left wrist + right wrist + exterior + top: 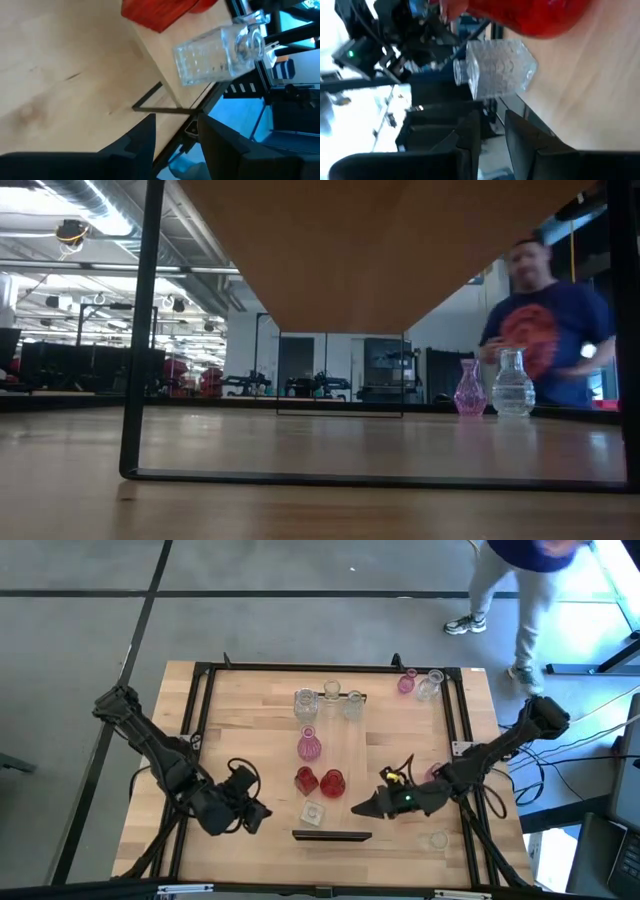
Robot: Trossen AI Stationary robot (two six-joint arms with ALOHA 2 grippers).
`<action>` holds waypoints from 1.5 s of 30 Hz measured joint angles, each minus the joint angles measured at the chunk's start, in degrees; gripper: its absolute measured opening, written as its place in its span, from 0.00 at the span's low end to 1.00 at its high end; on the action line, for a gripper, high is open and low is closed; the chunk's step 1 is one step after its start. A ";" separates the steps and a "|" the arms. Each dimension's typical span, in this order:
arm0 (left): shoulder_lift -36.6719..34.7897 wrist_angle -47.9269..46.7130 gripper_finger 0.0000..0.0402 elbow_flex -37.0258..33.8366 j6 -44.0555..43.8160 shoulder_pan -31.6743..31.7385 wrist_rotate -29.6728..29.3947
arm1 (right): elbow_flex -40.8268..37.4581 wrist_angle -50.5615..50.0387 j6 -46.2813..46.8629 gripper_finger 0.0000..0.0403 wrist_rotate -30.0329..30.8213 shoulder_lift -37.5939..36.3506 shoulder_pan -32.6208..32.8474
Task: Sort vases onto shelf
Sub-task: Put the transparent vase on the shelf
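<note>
The shelf (345,740) is a long light-wood board on a black frame, with its dark end edge (331,835) toward the near side. On it stand three clear vases (306,703), a pink vase (309,747), two red vases (306,780) and a clear squat vase (313,812). That squat vase also shows in the wrist views (215,55) (497,70). My left gripper (255,812) (175,135) is open, left of the squat vase. My right gripper (362,810) (492,130) is open, right of it. Neither touches anything.
A pink vase (406,683) (470,390) and a clear vase (430,685) (513,385) stand on the table's far right corner. Another pink vase (435,772) sits by the right arm, and a clear vase (437,840) near the near right edge. A person (545,320) stands beyond the far edge.
</note>
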 joint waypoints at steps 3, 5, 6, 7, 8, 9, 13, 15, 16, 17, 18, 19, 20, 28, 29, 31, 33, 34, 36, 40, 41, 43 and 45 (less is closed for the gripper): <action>-0.02 1.74 0.35 -0.64 2.15 1.21 0.41 | 0.01 3.15 1.15 0.19 2.00 2.52 -0.17; -0.02 3.31 0.35 -1.43 3.09 1.91 1.44 | 0.74 3.95 1.51 0.19 3.22 4.35 -0.28; -0.02 4.31 0.35 -1.94 3.38 2.24 2.37 | 1.34 3.91 2.04 0.18 3.79 5.39 -0.44; -0.02 5.29 0.35 -2.53 3.88 2.46 3.25 | 2.16 3.91 2.24 0.17 3.93 6.46 -0.77; -0.02 6.54 0.35 -3.22 4.31 2.52 3.81 | 3.03 3.91 2.22 0.16 3.70 7.45 -1.07; -0.02 8.03 0.35 -4.05 4.45 2.49 4.08 | 3.96 3.92 2.15 0.14 3.29 8.40 -1.05; 0.00 12.00 0.35 -6.16 4.47 1.80 4.29 | 7.73 3.93 0.77 0.08 2.33 11.40 -1.08; 0.00 12.54 0.35 -6.49 4.45 1.56 4.29 | 8.68 3.85 0.62 0.05 1.94 12.27 -1.19; 0.00 12.56 0.35 -6.71 4.47 1.58 4.27 | 8.87 3.85 0.60 0.03 1.71 12.50 -1.49; 0.00 12.52 0.35 -6.82 4.47 1.69 4.25 | 8.93 3.73 0.60 0.02 1.40 12.72 -1.72; 0.02 12.53 0.35 -6.82 4.49 1.83 4.22 | 9.10 3.63 0.56 0.01 1.24 12.99 -1.84; 0.02 12.63 0.35 -6.82 4.53 1.93 4.08 | 9.39 3.58 0.54 0.01 1.25 13.20 -2.22; 0.02 12.74 0.35 -6.82 4.58 2.11 4.04 | 9.69 3.65 0.53 0.01 1.10 13.45 -2.55; 0.02 14.32 0.35 -6.82 6.38 4.12 2.87 | 10.65 3.08 0.47 0.01 -0.58 14.30 -4.40; 0.02 14.94 0.35 -6.82 7.21 4.42 2.72 | 10.67 2.84 0.47 0.01 -0.58 14.30 -4.48; 0.02 16.01 0.35 -6.82 8.34 4.96 2.73 | 10.67 2.71 0.47 0.01 -0.42 14.30 -4.91; 0.02 16.69 0.35 -6.82 8.97 5.40 2.72 | 10.67 2.71 0.28 0.01 -0.62 14.30 -5.21; 0.02 16.84 0.35 -6.82 9.02 5.59 2.76 | 10.67 2.70 0.14 0.01 -0.61 14.30 -5.21; 0.02 16.79 0.35 -6.82 9.39 5.67 3.01 | 10.67 2.69 0.05 0.01 -0.70 14.30 -5.54; 0.02 16.76 0.35 -6.82 10.07 5.67 3.05 | 10.67 2.73 -0.38 0.01 -2.37 14.30 -5.56; 0.02 16.76 0.35 -6.82 10.09 5.67 3.09 | 10.67 2.73 -0.47 0.01 -2.74 14.30 -5.58; 0.02 16.72 0.35 -6.82 10.13 5.67 3.14 | 10.67 2.77 -0.64 0.01 -3.25 14.30 -5.58; 0.02 16.70 0.35 -6.82 10.43 5.89 3.17 | 10.67 2.77 -0.86 0.01 -3.69 14.30 -5.64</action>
